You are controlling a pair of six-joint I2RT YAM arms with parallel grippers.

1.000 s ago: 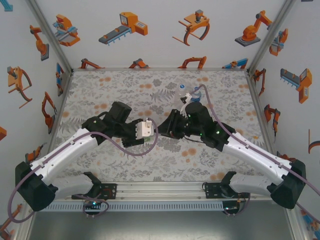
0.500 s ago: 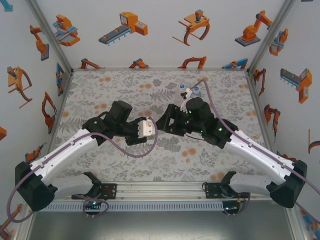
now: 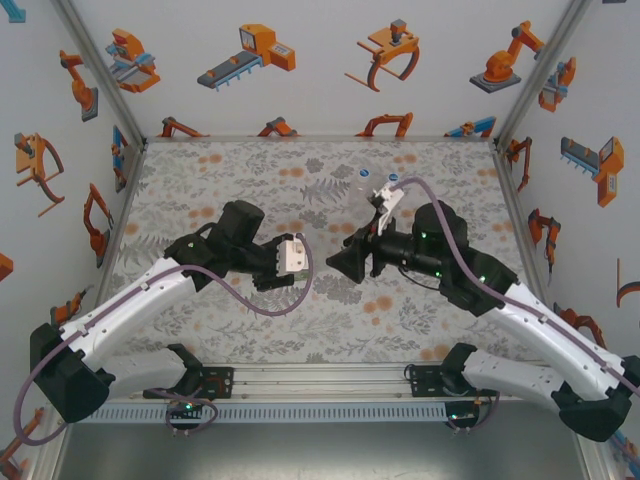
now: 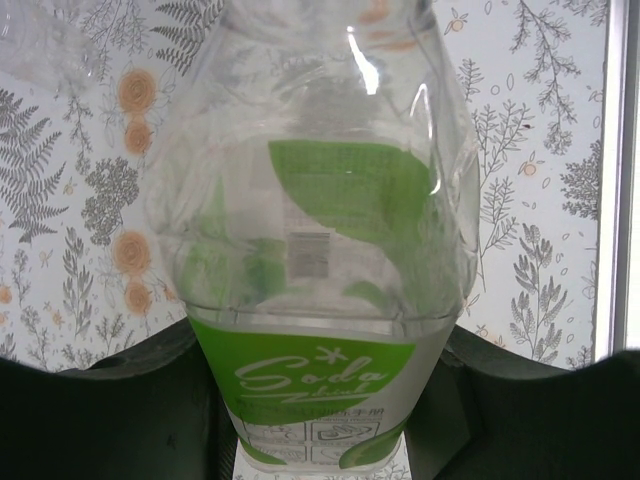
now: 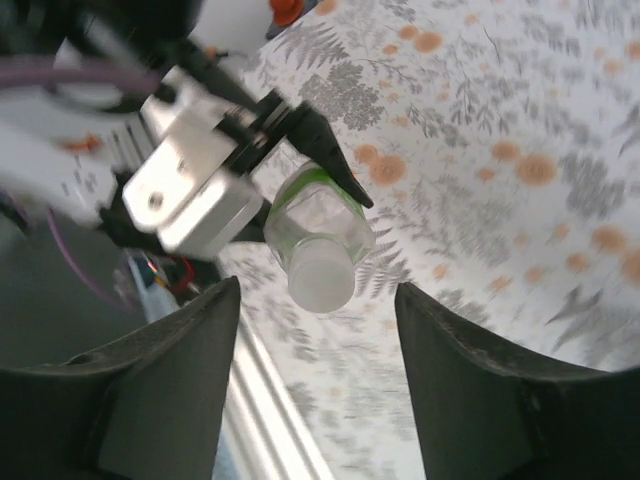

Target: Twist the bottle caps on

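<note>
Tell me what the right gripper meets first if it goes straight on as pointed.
The white cap on the green-labelled bottle, held out by the left gripper. It sits centred ahead of the right gripper, jaws open; depth is unclear.

Bottle (image 4: 320, 300): clear plastic, bright green label, white script lettering. Cap (image 5: 320, 282): white. Surface (image 3: 250, 180): pale grey, grey fern print, orange blossoms. Walls (image 3: 320, 95): white, orange robot cartoons. Arms (image 3: 130, 305): white, black joints.
</note>
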